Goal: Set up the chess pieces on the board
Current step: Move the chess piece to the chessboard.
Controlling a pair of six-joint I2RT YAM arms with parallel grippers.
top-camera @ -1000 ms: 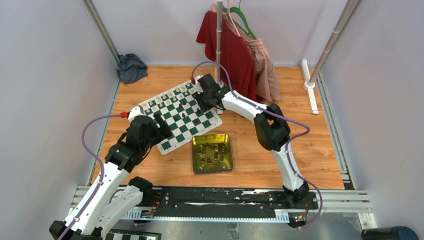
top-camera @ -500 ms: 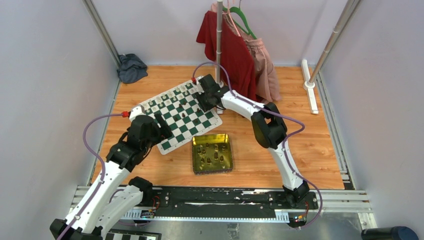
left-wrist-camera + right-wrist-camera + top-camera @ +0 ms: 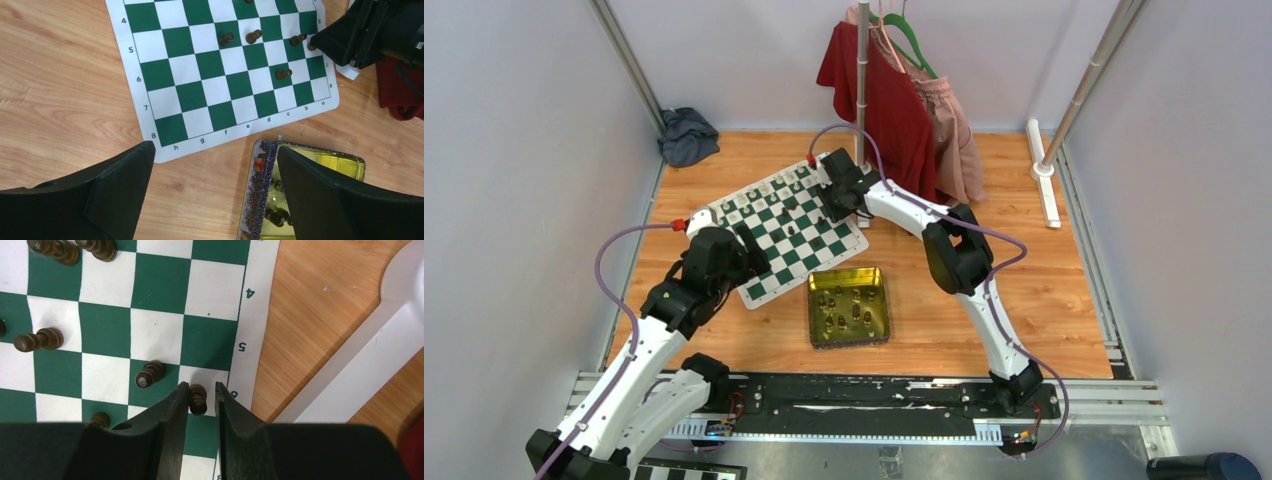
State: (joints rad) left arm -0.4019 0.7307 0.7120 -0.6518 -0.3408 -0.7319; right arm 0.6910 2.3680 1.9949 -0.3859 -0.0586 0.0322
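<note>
The board (image 3: 766, 284) lies tilted on the wooden floor, with cream chess pieces (image 3: 754, 196) along its far left edge and a few dark ones mid-board. My right gripper (image 3: 836, 190) is low over the board's far right corner. In the right wrist view its jaws (image 3: 201, 386) stand narrow on either side of an upright dark brown pawn (image 3: 198, 399); the left finger touches it and a thin gap shows on the right. My left gripper (image 3: 212, 148) hangs wide open and empty above the board's near corner (image 3: 165, 150). Other dark pieces (image 3: 253, 36) stand on the board.
A gold-green tin (image 3: 816, 322) holding several dark pieces sits just in front of the board; its wall (image 3: 260, 190) lies to the right of my left gripper. A clothes rack with red and pink garments (image 3: 889, 90) stands behind the board, its white foot (image 3: 360, 365) close to my right gripper. A dark cloth (image 3: 687, 135) lies far left.
The right gripper's jaws have narrowed around the dark pawn at the board's far right corner. The left arm has drifted slightly right and forward, still open.
</note>
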